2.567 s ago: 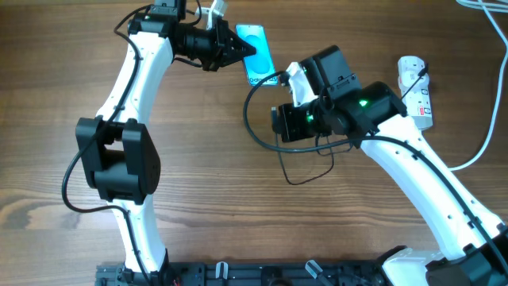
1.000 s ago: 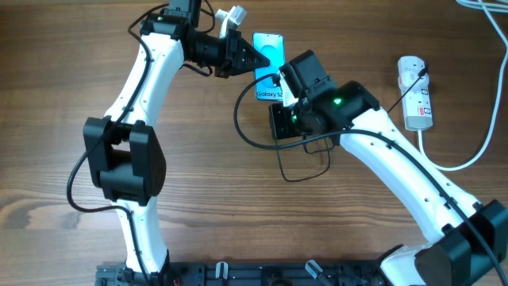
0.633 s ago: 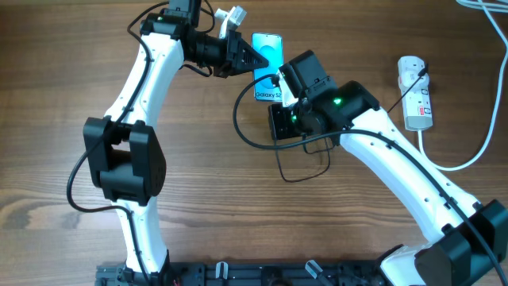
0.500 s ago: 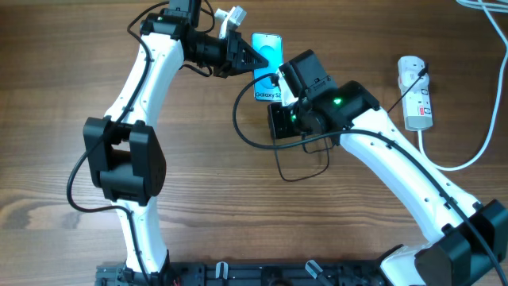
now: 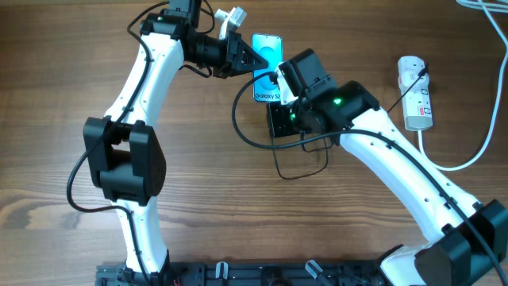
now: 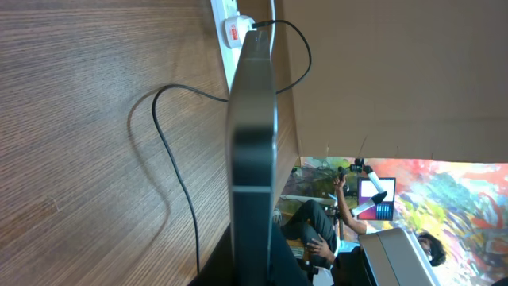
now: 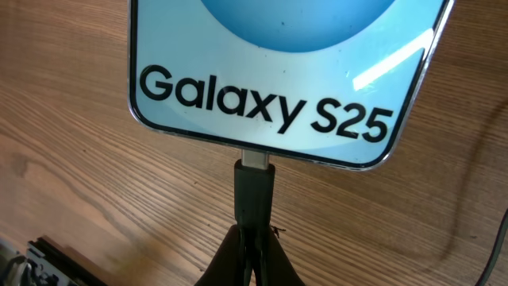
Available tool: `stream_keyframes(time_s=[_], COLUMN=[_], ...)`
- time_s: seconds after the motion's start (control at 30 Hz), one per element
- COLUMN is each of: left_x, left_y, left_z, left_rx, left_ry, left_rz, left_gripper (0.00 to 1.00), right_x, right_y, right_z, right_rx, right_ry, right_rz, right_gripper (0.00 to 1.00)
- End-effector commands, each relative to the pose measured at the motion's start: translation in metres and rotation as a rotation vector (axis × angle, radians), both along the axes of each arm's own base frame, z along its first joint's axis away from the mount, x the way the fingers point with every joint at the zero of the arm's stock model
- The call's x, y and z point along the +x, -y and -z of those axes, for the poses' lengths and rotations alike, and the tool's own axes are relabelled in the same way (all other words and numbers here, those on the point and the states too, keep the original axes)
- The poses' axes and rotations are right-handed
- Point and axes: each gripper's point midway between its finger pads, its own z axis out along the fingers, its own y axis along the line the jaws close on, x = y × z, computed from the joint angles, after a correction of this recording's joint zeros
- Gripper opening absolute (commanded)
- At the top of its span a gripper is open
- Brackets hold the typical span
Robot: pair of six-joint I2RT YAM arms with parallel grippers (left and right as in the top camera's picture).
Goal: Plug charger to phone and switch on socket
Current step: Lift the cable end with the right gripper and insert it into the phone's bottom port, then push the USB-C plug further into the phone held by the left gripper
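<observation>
The phone (image 5: 268,63) shows its turquoise screen face up at the table's back middle. My left gripper (image 5: 248,57) is shut on its left side. In the left wrist view the phone (image 6: 252,143) appears edge-on between the jaws of that gripper (image 6: 254,266). My right gripper (image 7: 254,242) is shut on the charger's black connector (image 7: 254,191), whose silver tip meets the bottom edge of the phone (image 7: 278,71) under the "Galaxy S25" text. From above, the right gripper (image 5: 279,80) sits just below the phone. The charger cable (image 5: 279,163) loops under the right arm. The white socket (image 5: 414,94) lies far right.
A thick white lead (image 5: 476,151) curves from the socket toward the right edge. In the left wrist view the socket (image 6: 230,20) shows a red switch and the black cable (image 6: 171,159) trails over the wood. The left white arm runs up the table's left side; the right one reaches in from the lower right.
Since the oldest frame the left gripper carried the phone slightly right, and the right gripper brought the connector up-left to the phone's bottom edge. Over the last second nothing visibly moved.
</observation>
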Motion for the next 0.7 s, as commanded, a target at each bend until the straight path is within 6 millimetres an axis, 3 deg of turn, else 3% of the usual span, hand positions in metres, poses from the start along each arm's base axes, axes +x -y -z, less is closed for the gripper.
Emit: stream_keyframes(time_s=[0.0,0.67], left_x=[-0.0045,-0.0075], left_y=[0.0006,0.0025], left_z=[-0.0187,-0.0243], left_rx=[-0.028,-0.063], left_ry=[0.064,0.065], left_rz=[0.021,0.038], left_gripper=[0.04,0.04], right_x=[0.0042,0.0045], right_y=[-0.0029,-0.0041], right_z=[-0.0023,-0.0030], right_rx=[0.009,0.023], right_ry=[0.007,-0.004], right_rz=[-0.003,0.020], right_gripper=[0.05,0.05])
